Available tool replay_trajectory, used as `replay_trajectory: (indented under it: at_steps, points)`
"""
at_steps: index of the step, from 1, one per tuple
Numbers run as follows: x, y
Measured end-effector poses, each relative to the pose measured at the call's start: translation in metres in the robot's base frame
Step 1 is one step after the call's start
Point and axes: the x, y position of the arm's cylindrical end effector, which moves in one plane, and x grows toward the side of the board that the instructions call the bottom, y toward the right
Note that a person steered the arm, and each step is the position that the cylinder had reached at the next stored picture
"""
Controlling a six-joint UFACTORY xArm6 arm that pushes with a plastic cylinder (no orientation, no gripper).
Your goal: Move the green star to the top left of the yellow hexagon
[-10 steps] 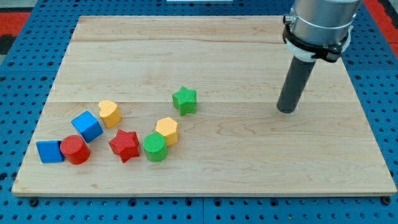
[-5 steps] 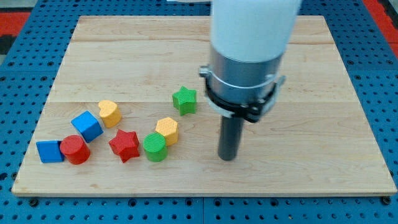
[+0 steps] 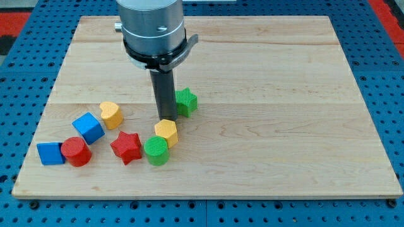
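Observation:
The green star (image 3: 187,102) lies near the board's middle, up and to the right of the yellow hexagon (image 3: 166,132). My tip (image 3: 165,118) stands between them, just left of the star and right above the hexagon's top edge, close to both. The rod hides the star's left part. A green cylinder (image 3: 156,151) touches the hexagon at its lower left.
At the view's lower left lie a red star (image 3: 126,147), a yellow heart (image 3: 112,115), a blue cube (image 3: 88,128), a red cylinder (image 3: 76,151) and another blue block (image 3: 50,153). The wooden board (image 3: 265,145) sits on a blue pegboard.
The arm has swept from the view's right to the left, the tip now beside the green star. The yellow hexagon and green cylinder have shifted slightly to the left.

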Motion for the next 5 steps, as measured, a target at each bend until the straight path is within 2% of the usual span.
replay_trajectory:
  at_steps: [2,5]
  points:
    - [0.009,-0.047]
    - [0.032,-0.058]
